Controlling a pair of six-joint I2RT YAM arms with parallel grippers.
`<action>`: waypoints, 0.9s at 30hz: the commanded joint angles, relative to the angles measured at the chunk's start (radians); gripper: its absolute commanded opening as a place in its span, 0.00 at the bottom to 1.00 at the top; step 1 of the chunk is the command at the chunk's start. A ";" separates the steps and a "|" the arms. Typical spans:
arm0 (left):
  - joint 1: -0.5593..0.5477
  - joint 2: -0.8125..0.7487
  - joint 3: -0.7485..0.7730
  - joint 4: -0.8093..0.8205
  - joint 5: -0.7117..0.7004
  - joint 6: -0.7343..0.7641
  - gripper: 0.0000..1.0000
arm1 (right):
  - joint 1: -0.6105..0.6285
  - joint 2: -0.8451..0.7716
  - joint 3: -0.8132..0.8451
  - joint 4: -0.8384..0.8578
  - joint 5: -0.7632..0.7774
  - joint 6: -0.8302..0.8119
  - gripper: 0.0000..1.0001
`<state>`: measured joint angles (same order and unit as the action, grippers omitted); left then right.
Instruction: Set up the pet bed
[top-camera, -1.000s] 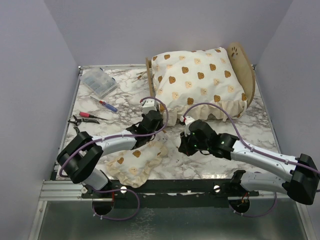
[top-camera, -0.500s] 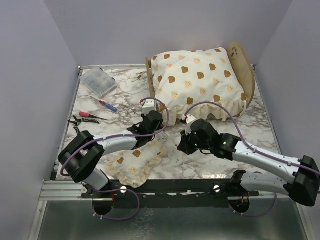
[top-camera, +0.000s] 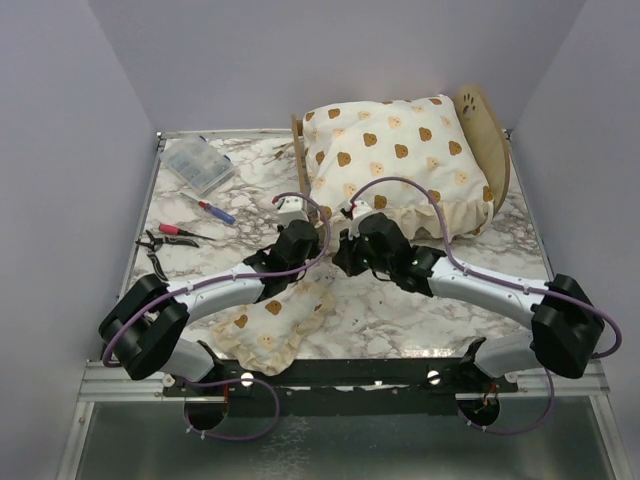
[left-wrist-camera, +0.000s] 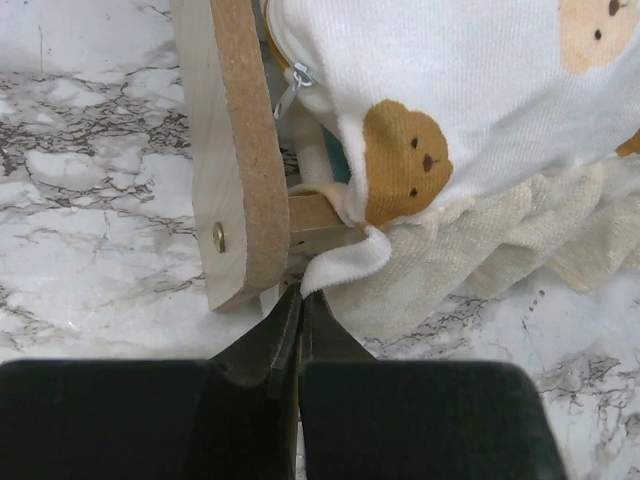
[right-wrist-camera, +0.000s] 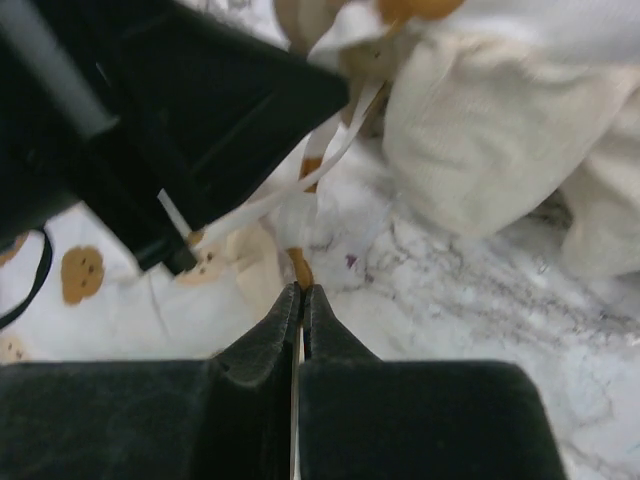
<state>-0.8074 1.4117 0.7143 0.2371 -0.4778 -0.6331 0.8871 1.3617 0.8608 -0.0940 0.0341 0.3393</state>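
Observation:
The plywood pet bed (top-camera: 487, 118) stands at the back right, and the big bear-print cushion (top-camera: 390, 160) covers it. In the left wrist view its footboard (left-wrist-camera: 240, 150) rises just beyond my left gripper (left-wrist-camera: 300, 295). That gripper is shut, with the cushion's white corner (left-wrist-camera: 345, 268) pinched at its tips. From above, the left gripper (top-camera: 316, 230) sits at the bed's near-left corner. My right gripper (top-camera: 339, 256) is close beside it, shut (right-wrist-camera: 301, 290) on a tan-and-white tie strip (right-wrist-camera: 301, 262) hanging from the cushion (right-wrist-camera: 480, 150).
The small bear-print pillow (top-camera: 275, 325) lies under the left arm near the front edge. A clear parts box (top-camera: 198, 163), a red-and-blue screwdriver (top-camera: 207, 208) and pliers (top-camera: 165, 240) lie at the left. Grey walls close in three sides.
My left gripper has closed at the cushion's corner. The right arm has swung up and left, from the open marble to the bed's near-left corner beside the left gripper.

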 joint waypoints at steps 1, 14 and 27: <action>0.000 -0.012 -0.019 -0.019 0.038 -0.017 0.00 | -0.055 0.080 0.023 0.210 0.017 0.010 0.01; 0.001 -0.047 -0.032 -0.066 0.088 -0.036 0.00 | -0.112 0.298 0.014 0.535 -0.043 0.002 0.01; 0.005 -0.081 -0.033 -0.100 0.157 -0.010 0.04 | -0.124 0.424 -0.008 0.757 -0.237 -0.127 0.01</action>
<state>-0.8062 1.3537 0.6857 0.1650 -0.3676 -0.6563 0.7708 1.7473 0.8654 0.5400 -0.1059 0.2668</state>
